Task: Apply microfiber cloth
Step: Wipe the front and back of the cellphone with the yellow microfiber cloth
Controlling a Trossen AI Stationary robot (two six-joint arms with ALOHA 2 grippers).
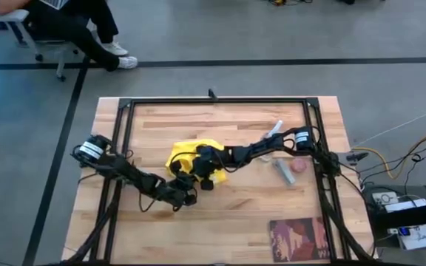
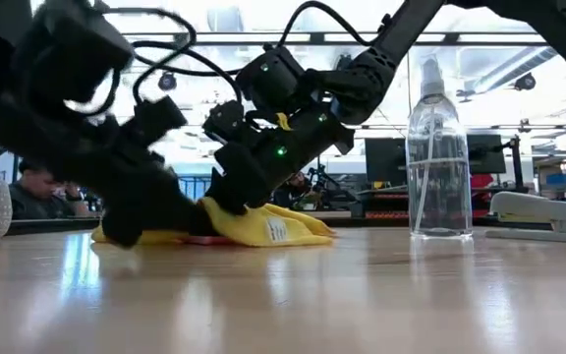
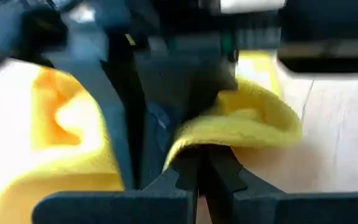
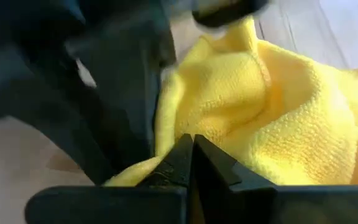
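Partly hidden microfiber cloth (image 1: 186, 157), both hands overlapping

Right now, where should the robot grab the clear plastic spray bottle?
Probably around the middle of the clear plastic spray bottle's round body, coming in level from its open side. It stands upright on the wooden table, apart from the yellow cloth; the narrow white sprayer top looks harder to grip.

Much of the microfiber cloth (image 1: 187, 157) is covered by both arms in the high view, what lies beneath it cannot be seen, and the seated person (image 1: 65, 26) is cut off by that picture's top edge.
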